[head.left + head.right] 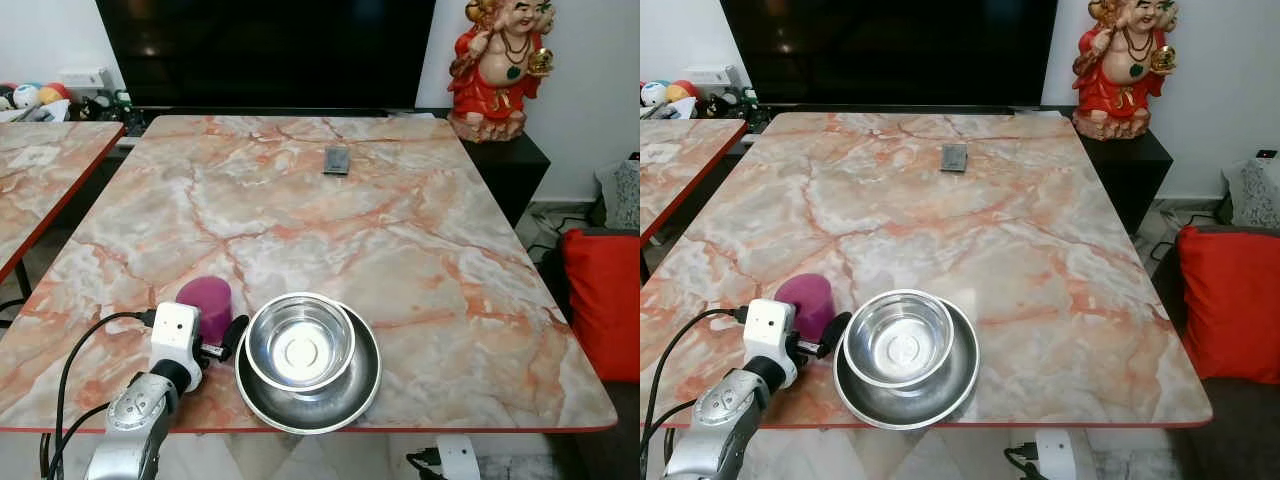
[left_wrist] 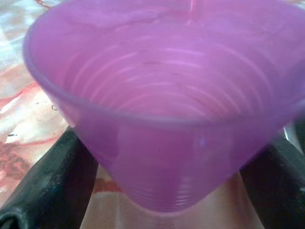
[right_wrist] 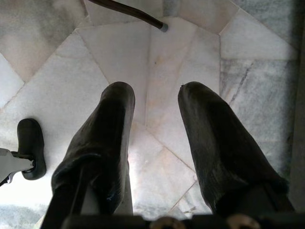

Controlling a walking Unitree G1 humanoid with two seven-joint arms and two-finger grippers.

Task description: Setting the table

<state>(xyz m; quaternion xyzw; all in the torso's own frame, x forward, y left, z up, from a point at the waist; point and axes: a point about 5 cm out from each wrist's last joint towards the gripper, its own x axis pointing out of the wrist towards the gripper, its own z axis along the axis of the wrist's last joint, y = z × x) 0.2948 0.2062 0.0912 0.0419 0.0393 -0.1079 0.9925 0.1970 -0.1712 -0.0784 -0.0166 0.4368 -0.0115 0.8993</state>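
A translucent purple cup [image 1: 204,303] stands near the front left edge of the marble table [image 1: 400,250]. My left gripper [image 1: 206,322] is open around the purple cup [image 2: 167,124], with one black finger [image 2: 52,191] on each side of its narrow lower part. Just right of the cup, a steel bowl [image 1: 300,342] sits inside a shallow steel plate [image 1: 345,400]. One finger [image 1: 235,335] lies between cup and plate. My right gripper [image 3: 155,143] hangs open over the tiled floor.
A small dark flat object [image 1: 337,159] lies far back on the table. A red figurine [image 1: 495,65] stands on a dark cabinet at the back right, beside a large TV [image 1: 270,50]. A second marble table [image 1: 40,170] is left; a red cushion [image 1: 605,300] right.
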